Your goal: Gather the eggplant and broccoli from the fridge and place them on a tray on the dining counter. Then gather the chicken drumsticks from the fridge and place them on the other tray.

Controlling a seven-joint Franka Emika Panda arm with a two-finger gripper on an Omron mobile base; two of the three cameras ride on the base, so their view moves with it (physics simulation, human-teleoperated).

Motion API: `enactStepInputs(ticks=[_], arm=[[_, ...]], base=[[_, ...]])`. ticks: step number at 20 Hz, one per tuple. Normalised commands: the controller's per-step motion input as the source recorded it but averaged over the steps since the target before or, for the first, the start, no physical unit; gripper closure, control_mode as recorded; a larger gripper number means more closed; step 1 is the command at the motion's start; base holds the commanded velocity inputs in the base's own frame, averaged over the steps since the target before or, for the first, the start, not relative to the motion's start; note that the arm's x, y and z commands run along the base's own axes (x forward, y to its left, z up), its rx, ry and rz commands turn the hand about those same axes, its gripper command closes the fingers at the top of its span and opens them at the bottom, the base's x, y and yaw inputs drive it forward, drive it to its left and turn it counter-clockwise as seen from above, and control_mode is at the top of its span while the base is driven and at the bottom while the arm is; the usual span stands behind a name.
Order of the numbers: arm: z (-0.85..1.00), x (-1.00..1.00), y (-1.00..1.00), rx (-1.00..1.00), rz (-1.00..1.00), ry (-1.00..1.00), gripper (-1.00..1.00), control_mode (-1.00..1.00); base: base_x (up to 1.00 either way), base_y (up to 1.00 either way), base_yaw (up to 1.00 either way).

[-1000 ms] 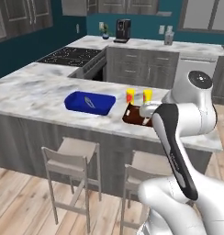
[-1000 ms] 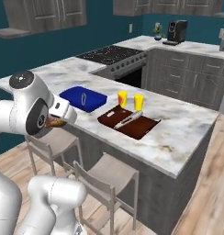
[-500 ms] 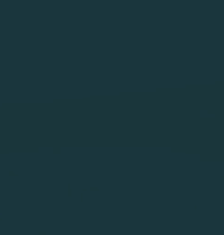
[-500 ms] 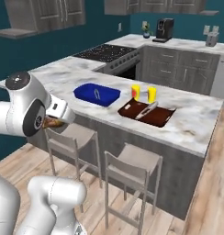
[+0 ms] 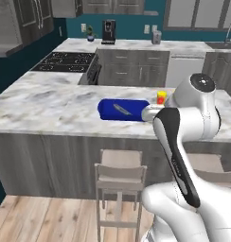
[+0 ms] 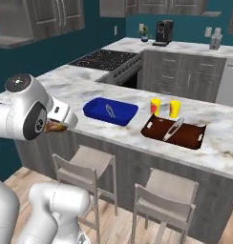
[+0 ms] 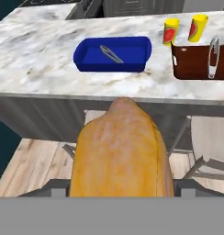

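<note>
The hand (image 7: 120, 195) is clamped on a chicken drumstick (image 7: 120, 151), carried short of the tabletop (image 7: 36, 50). In the hand view, the blue tray (image 7: 86, 62) lies at 12 o'clock and the brown tray (image 7: 192, 69) at 1 o'clock. No eggplant or broccoli is visible on either, so delivery looks unfinished.

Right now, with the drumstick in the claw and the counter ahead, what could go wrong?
1. The drumstick sticks far out of the claw, so it may slip while the base drives.
2. Both trays hold tongs; dropped on them, the drumstick may roll off: blue tray, brown tray.
3. The stools stand under the counter edge; a low arm may hit them.
</note>
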Motion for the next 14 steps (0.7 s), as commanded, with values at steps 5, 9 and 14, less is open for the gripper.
enactStepInputs(ticks=[5, 9, 14], arm=[[0.0, 0.0, 0.0, 0.0, 0.0, 0.0, 1.0, 1.0], [0.0, 0.0, 0.0, 0.0, 0.0, 0.0, 1.0, 1.0], [0.0, 0.0, 0.0, 0.0, 0.0, 0.0, 1.0, 1.0]], base=[[0.35, 0.5, -0.32], [0.55, 0.45, -0.34], [0.59, 0.38, -0.34]])
